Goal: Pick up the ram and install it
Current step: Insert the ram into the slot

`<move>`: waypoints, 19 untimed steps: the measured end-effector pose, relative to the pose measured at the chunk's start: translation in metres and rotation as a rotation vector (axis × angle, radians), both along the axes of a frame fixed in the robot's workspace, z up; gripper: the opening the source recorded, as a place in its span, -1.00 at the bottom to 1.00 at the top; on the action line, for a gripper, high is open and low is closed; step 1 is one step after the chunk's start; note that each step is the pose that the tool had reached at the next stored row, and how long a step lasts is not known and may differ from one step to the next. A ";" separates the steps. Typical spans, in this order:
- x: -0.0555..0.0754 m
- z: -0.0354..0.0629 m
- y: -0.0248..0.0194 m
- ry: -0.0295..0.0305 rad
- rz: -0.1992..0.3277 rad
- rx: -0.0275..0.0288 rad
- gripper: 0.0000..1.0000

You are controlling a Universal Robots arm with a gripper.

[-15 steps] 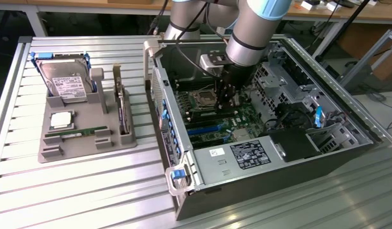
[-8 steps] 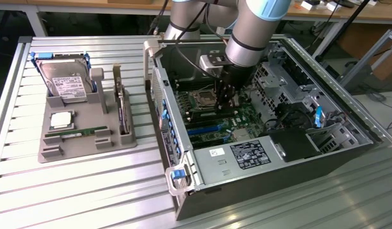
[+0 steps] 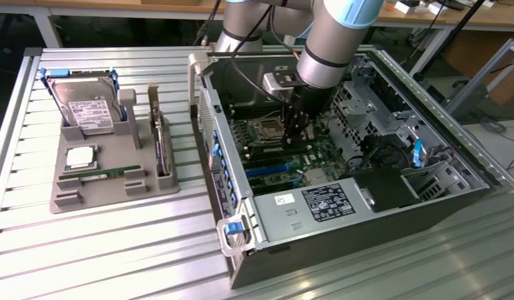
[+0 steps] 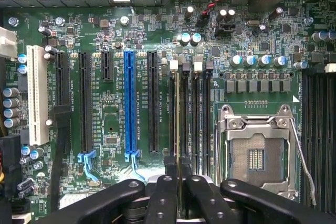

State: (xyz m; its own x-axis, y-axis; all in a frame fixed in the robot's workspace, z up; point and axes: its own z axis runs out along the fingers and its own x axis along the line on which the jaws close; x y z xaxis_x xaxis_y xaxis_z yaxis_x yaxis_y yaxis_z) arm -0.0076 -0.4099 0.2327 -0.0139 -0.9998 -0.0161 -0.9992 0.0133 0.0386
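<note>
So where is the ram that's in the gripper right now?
In the wrist view the ram stands edge-on in the gripper, over the memory slots beside the empty processor socket.

Inside the open computer case, the arm's black gripper (image 3: 297, 128) hides the lower end of the thin green ram stick (image 4: 178, 114) it clamps; the white labels (image 3: 326, 203) carry print too small to read.
</note>
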 end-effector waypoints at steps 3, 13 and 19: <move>0.000 -0.0002 -0.0013 -0.0001 0.000 0.0002 -0.75; 0.000 -0.0033 -0.0022 0.0000 0.000 0.0000 -0.60; 0.000 0.0171 -0.0022 -0.0004 0.000 -0.0016 -0.60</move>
State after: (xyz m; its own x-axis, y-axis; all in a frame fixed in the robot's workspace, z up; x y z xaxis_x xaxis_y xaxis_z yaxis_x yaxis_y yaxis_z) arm -0.0072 -0.4120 0.2498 -0.0136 -0.9998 -0.0146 -0.9992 0.0130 0.0381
